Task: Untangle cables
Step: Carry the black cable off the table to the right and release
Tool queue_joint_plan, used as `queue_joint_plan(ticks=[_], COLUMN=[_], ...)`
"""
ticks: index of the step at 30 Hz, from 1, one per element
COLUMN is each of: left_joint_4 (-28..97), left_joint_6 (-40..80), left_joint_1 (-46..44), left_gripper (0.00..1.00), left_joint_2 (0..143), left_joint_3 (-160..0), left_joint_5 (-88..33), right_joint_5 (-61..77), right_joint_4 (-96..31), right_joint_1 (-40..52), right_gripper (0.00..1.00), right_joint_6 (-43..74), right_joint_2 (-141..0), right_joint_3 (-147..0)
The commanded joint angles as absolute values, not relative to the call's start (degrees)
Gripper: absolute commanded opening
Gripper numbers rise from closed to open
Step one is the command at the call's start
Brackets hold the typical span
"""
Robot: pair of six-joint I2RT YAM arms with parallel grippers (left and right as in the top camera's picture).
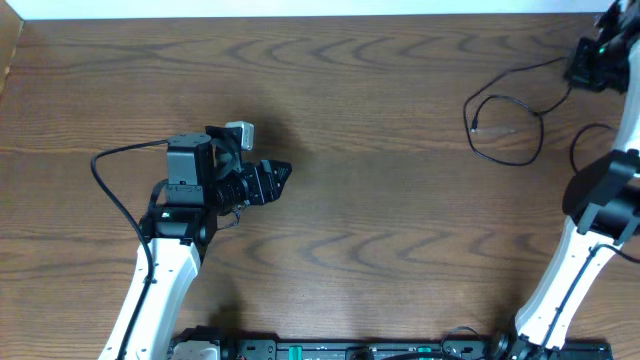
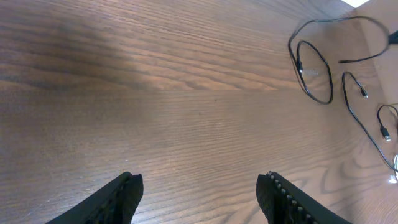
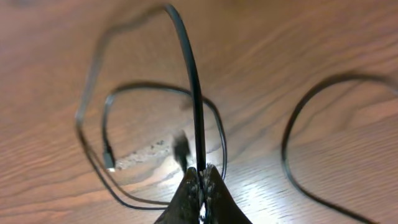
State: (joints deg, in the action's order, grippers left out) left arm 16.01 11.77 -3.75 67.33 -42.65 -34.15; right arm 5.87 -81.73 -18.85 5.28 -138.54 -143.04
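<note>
Black cable [image 3: 194, 81] was pinched between the right gripper's [image 3: 200, 179] pressed-together fingers, its loops lay beyond that gripper on the table [image 1: 380, 200], left gripper [image 2: 199, 194] hung well apart from it, fingers spread.

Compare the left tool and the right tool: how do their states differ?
The left tool is open and holds nothing; the right tool is shut on a thin black cable. Under the left tool lies only the brown wooden table; under the right tool lie the cable's loops. Both are dark.
</note>
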Motion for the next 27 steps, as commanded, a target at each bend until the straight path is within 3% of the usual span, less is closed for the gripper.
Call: queue_joint_plan(ticks=[1, 7, 20, 21, 24, 26, 27], left_joint_4=[16.1, 15.9, 16.0, 16.0, 16.0, 15.8, 15.7], left_joint_6=[10.8, 10.8, 10.8, 10.8, 10.8, 10.8, 10.8], left_joint_1=[-3.6, -3.6, -3.6, -3.6, -3.6, -3.6, -3.6], left_gripper=[0.64, 0.64, 0.64, 0.64, 0.64, 0.64, 0.64], left_joint_2=[66.9, 66.9, 66.9, 66.9, 66.9, 66.9, 66.9], left_joint_3=[-42.5, -42.5, -42.5, -42.5, -42.5, -42.5, -42.5], left_joint_5=[-33.8, -33.8, -33.8, -33.8, -33.8, -33.8, -33.8], right_joint_5=[6.7, 6.3, 1.4, 1.0, 0.1, -1.1, -1.9], right_joint_4=[-84.7, -89.6, -88.1, -87.6, -85.8, -85.1, -85.0], right_joint_1=[-17.8, -16.7, -15.7, -15.7, -15.7, -15.7, -15.7], right_gripper=[0.01, 0.01, 0.02, 0.04, 0.27, 0.37, 0.48], right_joint_6=[7.7, 6.7, 8.3, 8.4, 8.9, 9.2, 9.2], right_joint_2=[-143.8, -147.7, -147.7, -147.7, -147.7, -147.7, -147.7], right_joint_3=[-143.5, -143.3, -138.8, -138.0, -135.8, -135.2, -135.1])
